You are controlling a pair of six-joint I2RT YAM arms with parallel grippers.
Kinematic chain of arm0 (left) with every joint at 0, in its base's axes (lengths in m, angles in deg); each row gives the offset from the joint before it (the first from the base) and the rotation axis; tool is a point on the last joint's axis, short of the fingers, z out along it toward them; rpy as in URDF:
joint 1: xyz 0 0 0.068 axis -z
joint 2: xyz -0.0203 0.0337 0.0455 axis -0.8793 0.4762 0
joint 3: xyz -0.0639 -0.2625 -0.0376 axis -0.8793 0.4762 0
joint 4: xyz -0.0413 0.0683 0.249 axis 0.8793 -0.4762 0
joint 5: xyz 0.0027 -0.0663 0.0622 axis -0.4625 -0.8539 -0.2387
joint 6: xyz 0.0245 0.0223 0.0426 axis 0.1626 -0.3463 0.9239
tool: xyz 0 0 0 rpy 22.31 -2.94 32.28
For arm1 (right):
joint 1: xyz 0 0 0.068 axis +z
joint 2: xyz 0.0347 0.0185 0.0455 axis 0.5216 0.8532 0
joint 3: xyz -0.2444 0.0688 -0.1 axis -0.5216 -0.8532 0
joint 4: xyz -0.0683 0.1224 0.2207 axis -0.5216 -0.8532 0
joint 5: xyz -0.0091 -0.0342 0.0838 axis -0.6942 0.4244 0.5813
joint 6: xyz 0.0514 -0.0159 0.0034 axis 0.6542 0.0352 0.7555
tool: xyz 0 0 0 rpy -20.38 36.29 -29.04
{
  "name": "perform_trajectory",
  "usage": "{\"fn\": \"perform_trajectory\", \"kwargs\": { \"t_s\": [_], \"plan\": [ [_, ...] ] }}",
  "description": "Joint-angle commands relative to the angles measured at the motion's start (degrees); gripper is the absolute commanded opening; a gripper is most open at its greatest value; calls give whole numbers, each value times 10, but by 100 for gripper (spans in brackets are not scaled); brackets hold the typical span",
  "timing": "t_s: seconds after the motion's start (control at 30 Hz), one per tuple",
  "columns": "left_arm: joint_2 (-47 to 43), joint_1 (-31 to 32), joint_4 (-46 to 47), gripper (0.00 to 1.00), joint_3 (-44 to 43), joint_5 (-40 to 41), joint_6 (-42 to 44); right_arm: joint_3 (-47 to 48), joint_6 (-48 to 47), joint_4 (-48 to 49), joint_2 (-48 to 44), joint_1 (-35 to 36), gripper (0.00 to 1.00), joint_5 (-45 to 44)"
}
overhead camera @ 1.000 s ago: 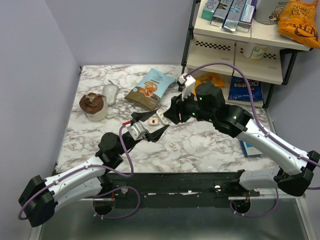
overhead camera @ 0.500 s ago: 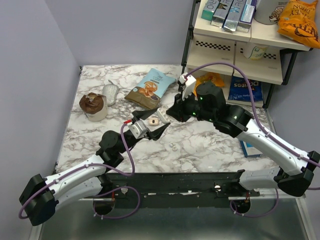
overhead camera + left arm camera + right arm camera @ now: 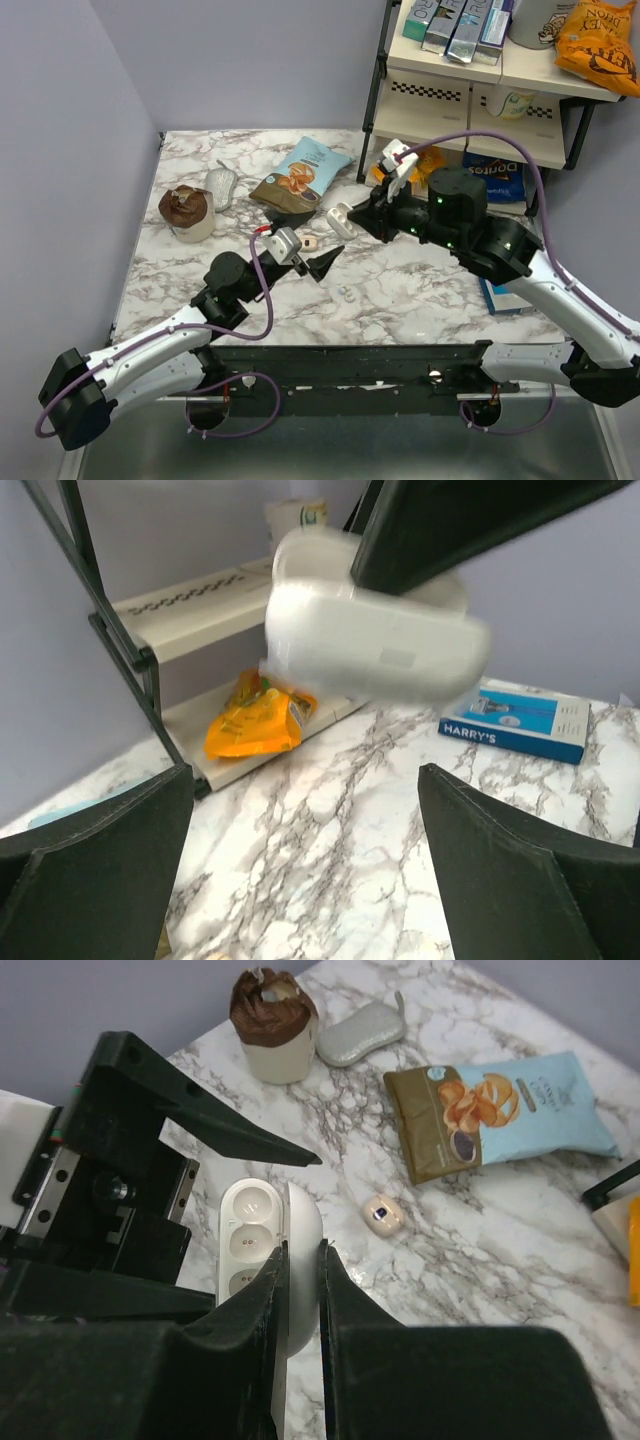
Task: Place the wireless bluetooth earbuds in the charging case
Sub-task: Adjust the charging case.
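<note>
My right gripper is shut on the domed shell of the open white charging case and holds it above the table. In the right wrist view its fingertips pinch that shell, and the pale inner face with round sockets lies open to the left. The case hangs in front of the left wrist camera. My left gripper is open and empty just below it. Two tiny white earbuds lie on the marble, nearer than both grippers.
A small peach rounded object lies on the table under my left gripper. A chips bag, a grey pouch and a cupcake sit behind. A shelf rack stands at the right.
My right arm has pulled back to the right and lifted the case away from my left fingers. My left gripper has moved a little forward, still open.
</note>
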Motion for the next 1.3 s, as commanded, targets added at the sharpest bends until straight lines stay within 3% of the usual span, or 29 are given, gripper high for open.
{"fn": "perform_trajectory", "kwargs": {
  "t_s": [0.0, 0.13, 0.2, 0.27, 0.33, 0.4, 0.57, 0.8, 1.27],
  "plan": [
    [-5, -3, -63, 99, -39, 24, -24, 14, -87, -3, -31, 1, 1, 27],
    [-17, -28, -100, 99, -69, -54, -75, -45, -151, 45, -80, 2, 1, 43],
    [-16, -82, -81, 99, -80, -206, -145, -100, -209, 91, -104, 2, 1, 44],
    [6, -149, -5, 99, -88, -361, -223, -128, -254, 124, -140, 2, 1, 49],
    [48, -178, 67, 99, -109, -435, -316, -151, -273, 137, -160, 2, 1, 61],
    [78, -187, 93, 99, -137, -503, -352, -162, -280, 172, -180, 2, 1, 59],
    [141, -187, 160, 99, -171, -548, -422, -136, -286, 154, -167, 3, 1, 68],
    [150, -178, 114, 98, -194, -555, -383, -125, -279, 143, -149, 3, 1, 91],
    [144, -144, -43, 75, -209, -508, -246, -83, -266, 117, -96, 14, 1, 146]
  ]
}}
